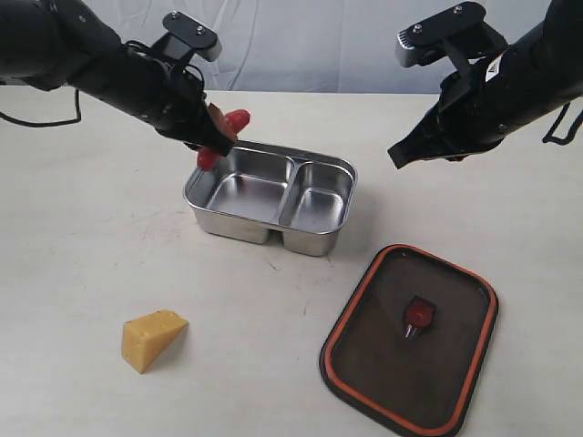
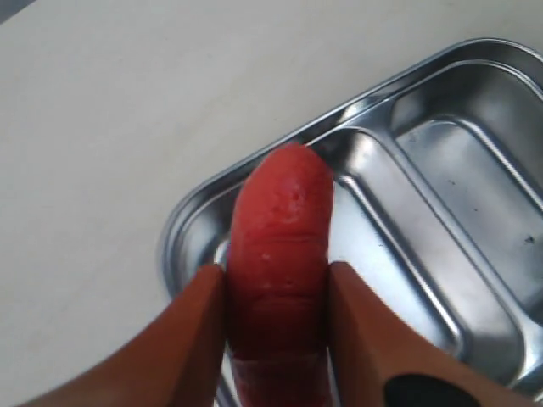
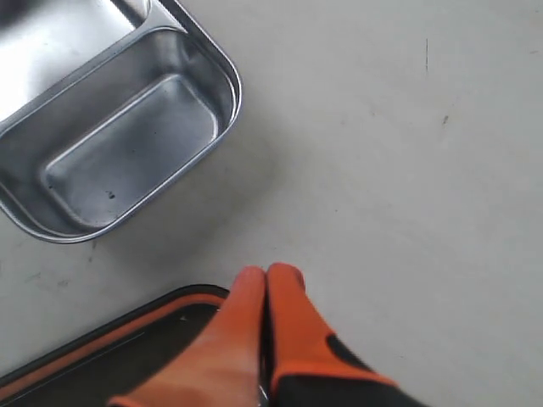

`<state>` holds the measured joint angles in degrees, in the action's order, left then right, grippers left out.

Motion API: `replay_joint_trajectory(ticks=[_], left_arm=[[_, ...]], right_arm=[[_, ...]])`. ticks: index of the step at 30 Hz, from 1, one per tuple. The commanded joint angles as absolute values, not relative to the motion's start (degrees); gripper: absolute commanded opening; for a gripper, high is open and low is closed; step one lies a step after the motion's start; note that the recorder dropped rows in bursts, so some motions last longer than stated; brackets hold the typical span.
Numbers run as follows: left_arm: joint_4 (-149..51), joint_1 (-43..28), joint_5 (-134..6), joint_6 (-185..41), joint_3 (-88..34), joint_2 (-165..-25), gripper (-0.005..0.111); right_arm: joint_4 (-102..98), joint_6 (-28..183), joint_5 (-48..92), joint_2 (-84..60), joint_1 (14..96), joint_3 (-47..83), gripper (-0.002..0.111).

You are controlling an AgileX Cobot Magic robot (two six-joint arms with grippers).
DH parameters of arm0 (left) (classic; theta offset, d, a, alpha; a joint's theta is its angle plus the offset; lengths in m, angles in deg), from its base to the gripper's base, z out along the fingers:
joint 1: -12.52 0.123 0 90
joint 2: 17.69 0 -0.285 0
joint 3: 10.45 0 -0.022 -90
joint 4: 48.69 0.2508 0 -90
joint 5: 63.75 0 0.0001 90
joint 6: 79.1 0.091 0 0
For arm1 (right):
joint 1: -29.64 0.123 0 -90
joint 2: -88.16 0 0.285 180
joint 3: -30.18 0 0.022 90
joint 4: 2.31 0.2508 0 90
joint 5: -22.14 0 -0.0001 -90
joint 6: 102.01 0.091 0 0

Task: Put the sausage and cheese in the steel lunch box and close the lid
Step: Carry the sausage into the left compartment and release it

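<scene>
My left gripper [image 1: 214, 138] is shut on the red sausage [image 1: 235, 121], holding it just above the far left rim of the steel lunch box [image 1: 270, 238]. In the left wrist view the sausage [image 2: 280, 246] sits clamped between the orange fingers [image 2: 191, 339] over the larger compartment of the lunch box [image 2: 424, 246]. The yellow cheese [image 1: 151, 339] lies on the table at the front left. The dark lid [image 1: 410, 339] with its orange rim lies flat at the front right. My right gripper [image 1: 398, 153] hangs shut and empty above the table right of the box; its tips [image 3: 270, 280] meet near the lid [image 3: 119, 348].
The pale table [image 1: 82, 237] stretches around the box. The smaller compartment [image 3: 127, 153] of the box shows bare steel. A light backdrop runs along the table's far edge.
</scene>
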<state>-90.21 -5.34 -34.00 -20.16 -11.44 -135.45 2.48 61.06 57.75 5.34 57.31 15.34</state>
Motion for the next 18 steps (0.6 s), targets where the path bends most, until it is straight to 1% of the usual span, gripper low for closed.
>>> replay_joint_trajectory(ticks=[1,3,8,11,14,18], left_arm=[[-91.36,-7.00,-30.58,-19.91,-10.44,-137.14,0.004],[-91.76,-7.13,-30.27,-19.91,-10.44,-137.72,0.012],[-91.86,-7.13,-30.27,-19.91,-10.44,-138.11,0.047],[-91.86,-7.13,-30.05,-19.91,-10.44,-138.11,0.061],[-91.86,-7.13,-30.05,-19.91,-10.44,-138.11,0.067],[-90.83,-7.13,-26.73,-19.91,-10.18,-137.55,0.067]], right_arm=[[2.20,61.02,58.11,4.86,56.95,15.45,-0.001],[2.20,61.02,58.11,4.86,56.95,15.45,-0.001],[2.20,61.02,58.11,4.86,56.95,15.45,-0.001],[2.20,61.02,58.11,4.86,56.95,15.45,-0.001],[2.20,61.02,58.11,4.86,56.95,15.45,-0.001],[2.07,61.02,58.48,4.86,56.95,15.45,-0.001]])
